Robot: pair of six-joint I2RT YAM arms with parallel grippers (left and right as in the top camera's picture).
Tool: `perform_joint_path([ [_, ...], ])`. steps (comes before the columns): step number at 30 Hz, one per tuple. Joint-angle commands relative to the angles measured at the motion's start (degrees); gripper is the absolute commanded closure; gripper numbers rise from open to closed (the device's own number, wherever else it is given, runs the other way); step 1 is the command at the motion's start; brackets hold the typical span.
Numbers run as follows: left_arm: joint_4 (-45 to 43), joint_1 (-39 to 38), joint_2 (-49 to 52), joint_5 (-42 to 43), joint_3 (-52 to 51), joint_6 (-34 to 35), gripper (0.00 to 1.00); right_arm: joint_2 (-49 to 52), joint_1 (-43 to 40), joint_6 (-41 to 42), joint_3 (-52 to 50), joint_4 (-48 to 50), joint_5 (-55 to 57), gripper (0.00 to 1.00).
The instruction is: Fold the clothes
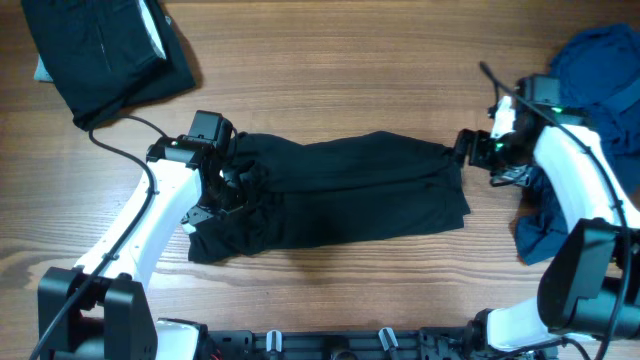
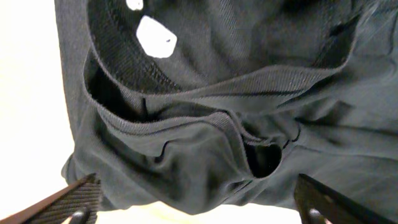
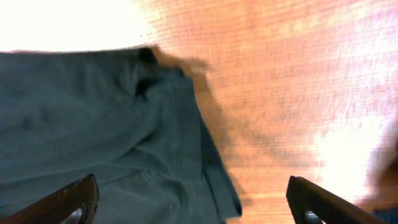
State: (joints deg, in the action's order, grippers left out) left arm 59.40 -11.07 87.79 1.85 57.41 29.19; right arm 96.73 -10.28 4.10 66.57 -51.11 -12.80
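Left fingers (image 2: pixel 73 200) and right fingers (image 3: pixel 69 200) both spread wide, gripping nothing. Black shirt (image 1: pixel 340 190) lies on bench (image 1: pixel 330 80), long axis running between my arms; collar end under left, opposite end under right.

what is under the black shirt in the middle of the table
The wooden table shows around the black shirt lying on it. The cloth covers whatever is directly beneath.

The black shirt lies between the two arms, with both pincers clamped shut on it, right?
No. The left pincer and right pincer both stand open over the black shirt, as the wrist views show; the rest holds.
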Motion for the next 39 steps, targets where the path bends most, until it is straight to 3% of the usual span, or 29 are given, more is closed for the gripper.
perform_joint_path([
  [1, -1.14, 0.55, -0.79, 0.44, 1.09, -0.42, 0.00, 0.44, -2.84, -10.19, 0.92, 0.28, -12.96, 0.03],
  [39, -2.47, 0.55, -0.79, 0.44, 1.09, -0.22, 0.00, 18.43, -2.84, -15.32, 0.44, 1.86, -13.03, 0.00],
])
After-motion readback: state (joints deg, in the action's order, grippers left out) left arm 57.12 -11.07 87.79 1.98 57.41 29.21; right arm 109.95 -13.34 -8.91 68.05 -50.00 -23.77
